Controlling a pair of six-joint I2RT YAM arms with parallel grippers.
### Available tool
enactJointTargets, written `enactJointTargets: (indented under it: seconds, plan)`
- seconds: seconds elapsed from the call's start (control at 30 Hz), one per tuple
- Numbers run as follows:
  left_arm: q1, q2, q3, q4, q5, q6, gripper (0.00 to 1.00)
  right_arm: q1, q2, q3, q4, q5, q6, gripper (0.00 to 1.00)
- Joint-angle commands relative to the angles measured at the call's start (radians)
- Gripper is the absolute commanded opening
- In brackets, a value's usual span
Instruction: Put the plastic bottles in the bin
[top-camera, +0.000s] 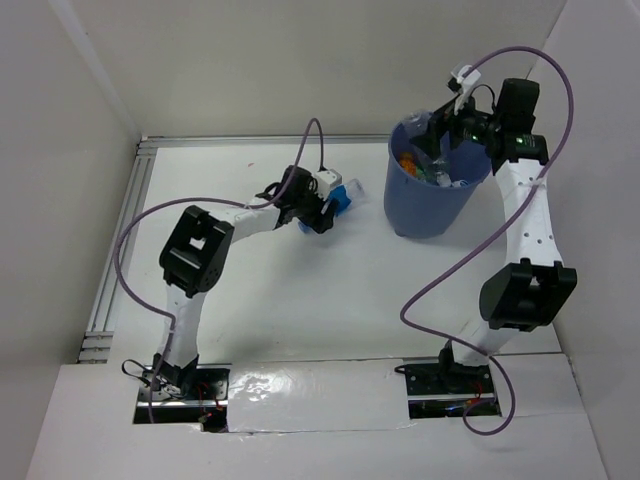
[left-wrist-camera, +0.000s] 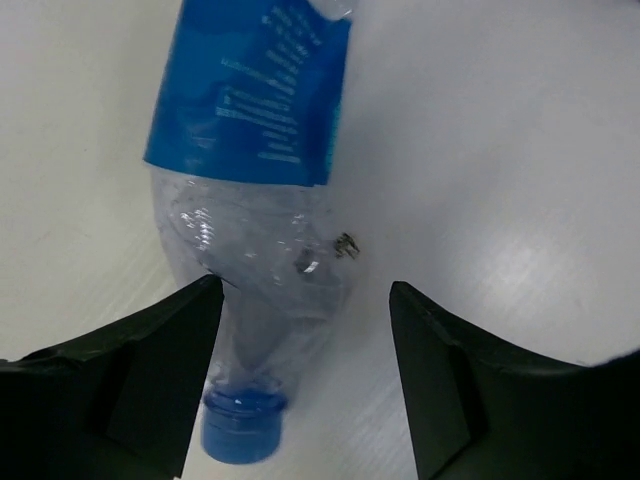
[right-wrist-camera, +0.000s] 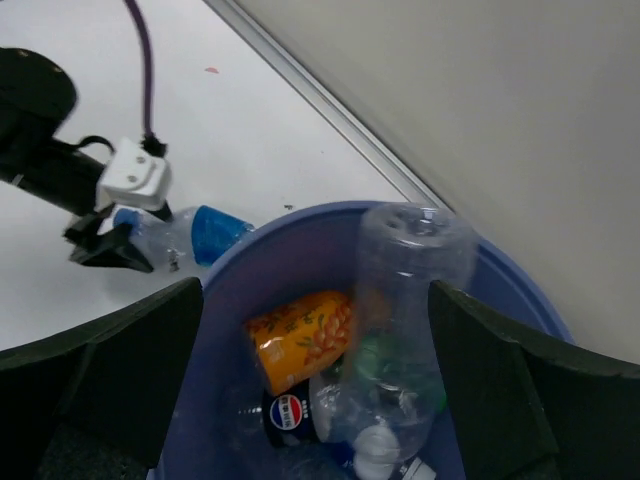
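Boxed in by white walls (top-camera: 60, 150) at 9, 12 and 3 o'clock of the tabletop (top-camera: 300, 300), with an aluminium rail (top-camera: 115, 270) along the 9 and 12 o'clock edges. Plenty of bare room at centre and toward 6 o'clock. Crowded only at 1 o'clock: blue bin (top-camera: 420, 210) standing there, right gripper (top-camera: 447, 135) hanging over its rim, spread wide, gripping nothing. Inside the bin: orange bottle (right-wrist-camera: 300, 340), dark-labelled bottle (right-wrist-camera: 290, 410), and a clear unlabelled bottle (right-wrist-camera: 410, 290) base-up between that gripper's fingers but clear of both. Just at 9 o'clock of the bin, lying flat on the tabletop: clear bottle with blue label (left-wrist-camera: 250, 160), blue cap (left-wrist-camera: 243, 428) toward the left wrist camera. Left gripper (left-wrist-camera: 305, 290) straddling its neck, apart, not clamped; one finger (left-wrist-camera: 150, 370) just beside the shoulder, the other standing off.
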Motion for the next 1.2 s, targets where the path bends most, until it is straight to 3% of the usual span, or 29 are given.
enactJointTargets:
  seconds: [0.0,0.1,0.13,0.17,0.23,0.27,0.3,0.37,0.4,0.47,0.53,0.57,0.6,0.63,0.87,1.07,1.17]
  plan:
    - [-0.013,0.068,0.113,-0.055,-0.156,0.003,0.78,-0.052,-0.088,-0.038,0.004,-0.1,0.042,1.0]
    - [-0.013,0.12,0.173,-0.113,-0.175,-0.018,0.63,-0.092,-0.145,-0.104,-0.007,-0.144,0.032,1.0]
    - [-0.022,0.129,0.183,-0.125,-0.175,-0.018,0.44,-0.103,-0.172,-0.122,-0.007,-0.153,0.032,1.0]
    - [-0.022,0.129,0.183,-0.138,-0.175,-0.027,0.32,-0.115,-0.185,-0.139,0.002,-0.185,0.032,1.0]
    - [-0.022,0.139,0.192,-0.15,-0.16,-0.028,0.18,-0.15,-0.205,-0.175,-0.007,-0.227,0.032,1.0]
    - [-0.022,0.101,0.16,-0.147,-0.149,-0.041,0.03,-0.178,-0.223,-0.184,-0.021,-0.302,0.032,0.95]
    - [-0.022,0.074,0.142,-0.147,-0.149,-0.041,0.03,-0.189,-0.223,-0.198,-0.021,-0.302,0.032,0.91]
    - [-0.022,0.007,0.096,-0.097,-0.138,-0.072,0.0,-0.215,-0.237,-0.207,-0.054,-0.374,0.016,0.75]
    - [-0.022,-0.034,0.047,-0.072,-0.138,-0.083,0.0,-0.244,-0.246,-0.207,-0.08,-0.4,-0.006,0.57]
    - [-0.022,-0.165,0.011,-0.009,-0.127,-0.118,0.0,-0.268,-0.255,-0.225,-0.09,-0.428,0.015,0.09]
    - [-0.022,-0.269,0.011,0.016,-0.098,-0.144,0.0,-0.314,-0.268,-0.254,-0.103,-0.453,-0.004,0.06]
    - [-0.022,-0.297,0.011,0.032,-0.068,-0.158,0.0,-0.325,-0.268,-0.265,-0.094,-0.453,-0.004,0.12]
    - [-0.022,-0.323,0.026,0.065,-0.055,-0.181,0.0,-0.336,-0.268,-0.29,-0.094,-0.462,0.006,0.62]
    - [-0.036,-0.343,0.051,0.078,-0.055,-0.193,0.0,-0.354,-0.28,-0.299,-0.094,-0.462,0.006,0.99]
    - [-0.102,-0.394,0.195,0.189,-0.002,-0.279,0.0,-0.41,-0.352,-0.399,-0.074,-0.427,-0.014,1.0]
    - [-0.183,-0.204,0.417,0.261,0.02,-0.388,0.0,-0.443,-0.37,-0.431,-0.093,-0.462,-0.023,1.0]
    - [-0.199,-0.125,0.512,0.373,-0.009,-0.466,0.0,-0.453,-0.39,-0.452,-0.123,-0.471,-0.053,1.0]
